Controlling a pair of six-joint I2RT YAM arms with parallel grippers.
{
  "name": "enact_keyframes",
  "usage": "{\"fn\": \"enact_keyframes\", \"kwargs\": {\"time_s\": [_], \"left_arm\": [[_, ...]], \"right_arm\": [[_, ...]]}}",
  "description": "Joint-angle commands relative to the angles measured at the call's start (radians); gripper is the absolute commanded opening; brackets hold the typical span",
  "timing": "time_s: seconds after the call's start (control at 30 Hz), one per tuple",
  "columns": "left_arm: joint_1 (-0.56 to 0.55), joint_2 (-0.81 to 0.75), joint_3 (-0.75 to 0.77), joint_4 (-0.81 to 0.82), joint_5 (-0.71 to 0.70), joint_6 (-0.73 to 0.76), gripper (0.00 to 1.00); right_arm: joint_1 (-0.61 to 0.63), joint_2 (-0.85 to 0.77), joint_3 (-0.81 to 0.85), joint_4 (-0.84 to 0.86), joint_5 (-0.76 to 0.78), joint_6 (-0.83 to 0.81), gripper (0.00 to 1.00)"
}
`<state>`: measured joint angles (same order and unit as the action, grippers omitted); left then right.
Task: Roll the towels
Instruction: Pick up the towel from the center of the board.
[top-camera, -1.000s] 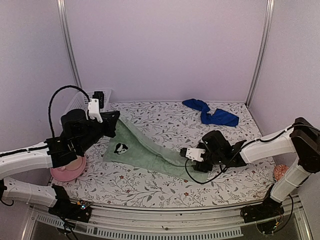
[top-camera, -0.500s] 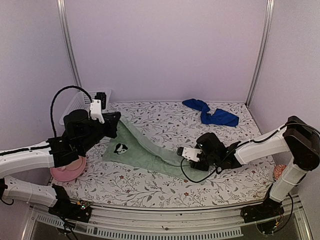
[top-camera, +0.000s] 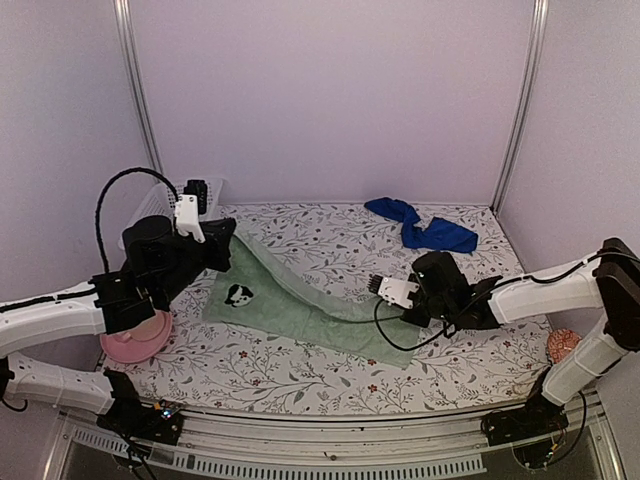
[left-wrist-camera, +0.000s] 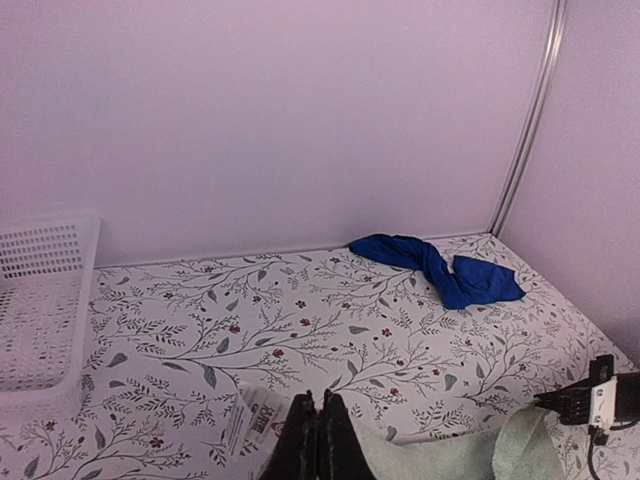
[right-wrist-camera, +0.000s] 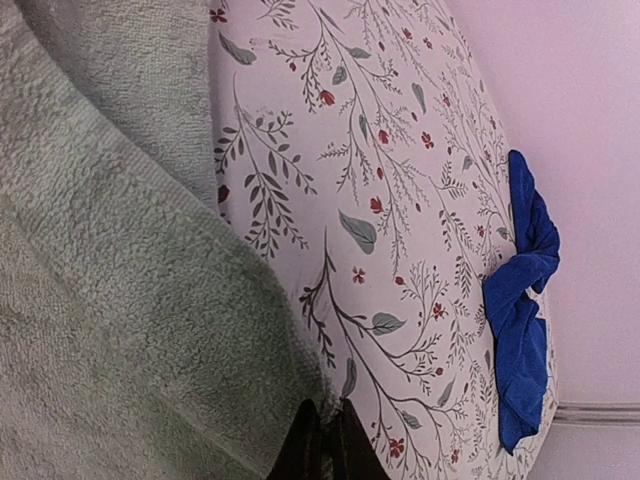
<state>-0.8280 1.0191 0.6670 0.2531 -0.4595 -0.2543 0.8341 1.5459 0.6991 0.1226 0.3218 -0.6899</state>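
My left tool (left-wrist-camera: 318, 445) and right tool (right-wrist-camera: 322, 445) both pinch shut on the limp sage-green towel (top-camera: 300, 308), stretched from 9 to 4 o'clock across the floral counter (top-camera: 330, 245). Only the right wrist view shows its nubbly terry loops. The crumpled royal-blue towel (top-camera: 420, 228) lies at 1 o'clock.

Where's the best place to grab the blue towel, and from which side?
Probably the blue towel at its narrow left end, where it bunches into a raised strip the jaws could span. Come down from above, across the strip; the wider right end lies flatter.
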Motion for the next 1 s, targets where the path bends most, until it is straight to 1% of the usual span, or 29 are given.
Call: {"fn": "enact_keyframes", "kwargs": {"time_s": [0.0, 0.13, 0.2, 0.33, 0.37, 0.4, 0.47, 0.5, 0.57, 0.63, 0.73, 0.83, 0.9, 0.97], "left_arm": [[0.019, -0.026, 0.03, -0.012, -0.027, 0.014, 0.0], [0.02, -0.026, 0.025, -0.005, -0.007, 0.01, 0.0], [0.02, -0.025, 0.02, 0.006, 0.015, 0.005, 0.0], [0.018, -0.01, 0.004, -0.006, 0.038, -0.023, 0.0], [0.019, -0.007, -0.004, -0.017, 0.035, -0.038, 0.0], [0.018, -0.007, -0.014, -0.027, 0.029, -0.054, 0.0], [0.018, -0.008, -0.041, -0.045, 0.01, -0.083, 0.0], [0.017, -0.011, -0.056, -0.051, -0.002, -0.094, 0.0], [0.017, -0.016, -0.083, -0.058, -0.023, -0.11, 0.0], [0.017, -0.017, -0.105, -0.063, -0.036, -0.126, 0.0], [0.017, -0.004, -0.118, -0.069, -0.042, -0.125, 0.0], [0.017, 0.008, -0.122, -0.073, -0.046, -0.125, 0.0], [0.018, 0.009, -0.133, -0.063, -0.052, -0.124, 0.0], [0.017, 0.006, -0.147, -0.047, -0.06, -0.123, 0.0]], "right_arm": [[-0.04, -0.096, -0.023, -0.023, -0.059, -0.015, 0.04], [-0.067, -0.138, -0.026, -0.057, -0.123, -0.024, 0.03], [-0.077, -0.157, -0.017, -0.123, -0.194, -0.024, 0.02], [-0.096, -0.163, 0.042, -0.342, -0.456, -0.026, 0.04], [-0.096, -0.154, 0.054, -0.387, -0.494, -0.032, 0.04], [-0.096, -0.142, 0.062, -0.419, -0.513, -0.04, 0.05], [-0.096, -0.112, 0.075, -0.457, -0.533, -0.047, 0.13], [-0.096, -0.096, 0.081, -0.465, -0.531, -0.048, 0.16], [-0.096, -0.061, 0.095, -0.467, -0.501, -0.039, 0.18], [-0.095, -0.026, 0.109, -0.431, -0.42, -0.018, 0.23], [-0.096, 0.013, 0.112, -0.348, -0.285, 0.031, 0.26], [-0.096, 0.029, 0.096, -0.261, -0.167, 0.038, 0.28], [-0.1, 0.028, 0.089, -0.237, -0.132, 0.035, 0.31], [-0.108, 0.021, 0.088, -0.23, -0.123, 0.036, 0.36]]}}
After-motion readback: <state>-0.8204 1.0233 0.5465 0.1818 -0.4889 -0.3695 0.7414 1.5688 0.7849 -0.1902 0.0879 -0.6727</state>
